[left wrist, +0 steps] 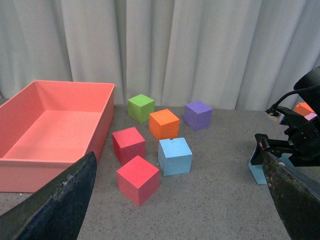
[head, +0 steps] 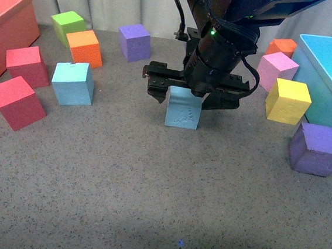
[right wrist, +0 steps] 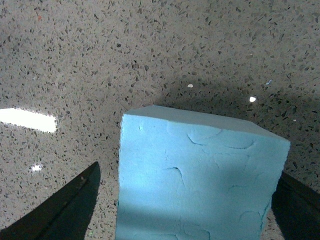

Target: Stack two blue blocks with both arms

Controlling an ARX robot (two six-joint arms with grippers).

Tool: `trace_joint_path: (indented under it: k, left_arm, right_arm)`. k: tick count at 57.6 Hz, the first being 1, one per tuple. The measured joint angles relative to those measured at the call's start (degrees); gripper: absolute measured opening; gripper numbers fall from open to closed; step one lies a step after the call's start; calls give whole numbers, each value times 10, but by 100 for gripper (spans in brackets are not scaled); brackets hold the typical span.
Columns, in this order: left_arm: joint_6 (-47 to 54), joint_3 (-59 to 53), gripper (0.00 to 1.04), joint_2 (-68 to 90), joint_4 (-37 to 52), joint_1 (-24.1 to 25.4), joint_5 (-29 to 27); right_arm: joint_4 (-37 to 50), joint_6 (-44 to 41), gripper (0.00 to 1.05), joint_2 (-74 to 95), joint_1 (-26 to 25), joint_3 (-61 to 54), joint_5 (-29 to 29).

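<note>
A sky-blue block with embossed marks (head: 183, 113) stands on the grey table at the middle. My right gripper (head: 187, 98) hangs over it, open, one jaw on each side of the block's top. In the right wrist view this block (right wrist: 200, 175) fills the space between the two dark fingers (right wrist: 65, 210), apart from both. The other sky-blue block (head: 73, 83) stands at the left, next to red cubes; it also shows in the left wrist view (left wrist: 174, 155). My left gripper (left wrist: 180, 200) is open and empty, held back from the cubes and out of the front view.
A salmon bin (head: 8, 27) stands far left, a turquoise bin (head: 329, 75) far right. Red cubes (head: 16, 102), green (head: 68, 25), orange (head: 84, 47) and purple (head: 134, 41) cubes lie at the left and back. Pink (head: 277, 69), yellow (head: 287, 101) and purple (head: 317, 149) cubes lie at the right.
</note>
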Motion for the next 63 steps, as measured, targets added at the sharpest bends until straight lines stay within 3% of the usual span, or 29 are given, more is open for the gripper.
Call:
trace_joint_path:
  k: [20, 27, 31, 34, 40, 43, 48, 59, 63]
  left_arm:
    - [0, 0, 98, 0, 0, 0, 0]
    - [0, 0, 98, 0, 0, 0, 0]
    - [0, 0, 98, 0, 0, 0, 0]
    - [0, 0, 98, 0, 0, 0, 1]
    - [0, 0, 98, 0, 0, 0, -2]
    - [0, 0, 98, 0, 0, 0, -1]
    - [0, 0, 98, 0, 0, 0, -1]
    - [0, 0, 98, 0, 0, 0, 0]
    - [0, 0, 98, 0, 0, 0, 0]
  right_arm:
    - [81, 12, 95, -100, -2, -81, 3]
    - [134, 0, 94, -139, -2, -125, 36]
    - [351, -67, 82, -162, -2, -226, 175]
    - [506, -121, 73, -183, -9, -318, 233]
    - [788, -170, 55, -232, -41, -482, 237]
    - [865, -180, 46, -272, -56, -537, 229]
    - [917, -190, 32, -339, -81, -606, 212]
    - [908, -199, 0, -450, -120, -730, 170]
    - [909, -200, 1, -476, -129, -760, 159]
